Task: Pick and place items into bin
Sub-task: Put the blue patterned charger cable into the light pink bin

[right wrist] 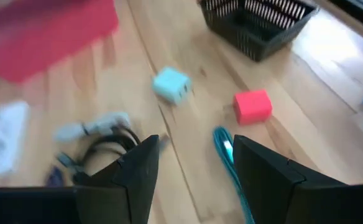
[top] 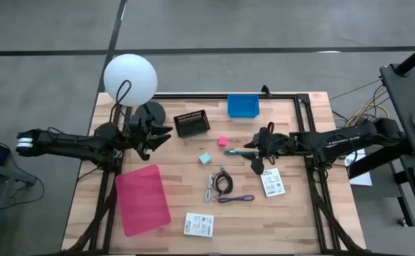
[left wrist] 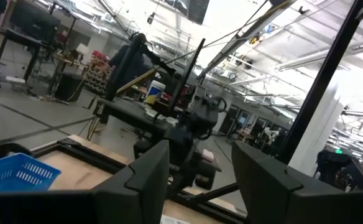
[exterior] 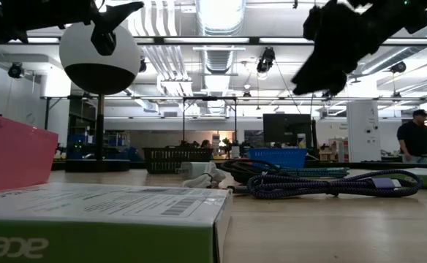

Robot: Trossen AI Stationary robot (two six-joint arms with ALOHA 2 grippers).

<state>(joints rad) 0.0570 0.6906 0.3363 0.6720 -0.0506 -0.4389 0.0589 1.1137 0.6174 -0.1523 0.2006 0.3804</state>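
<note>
A pink cube (top: 222, 141), a pale teal cube (top: 205, 158) and a teal cable (top: 237, 152) lie mid-table. A black coiled cable (top: 222, 181), a purple cable (top: 236, 199) and two white packets (top: 272, 183) (top: 198, 224) lie nearer the front. My right gripper (top: 254, 151) hovers open above the teal cable's right end; in the right wrist view the teal cable shows between its fingers (right wrist: 194, 146), untouched, with the pink cube (right wrist: 252, 106) and teal cube (right wrist: 171, 85) beyond. My left gripper (top: 163, 136) stands open at the table's left, raised, nothing between its fingers (left wrist: 200, 155).
A blue bin (top: 243, 106) and a black mesh basket (top: 192, 124) stand at the far edge. A pink flat pad (top: 142, 198) lies front left. A white globe lamp (top: 130, 78) stands at the far left. A black frame rail (top: 308, 142) runs along the right.
</note>
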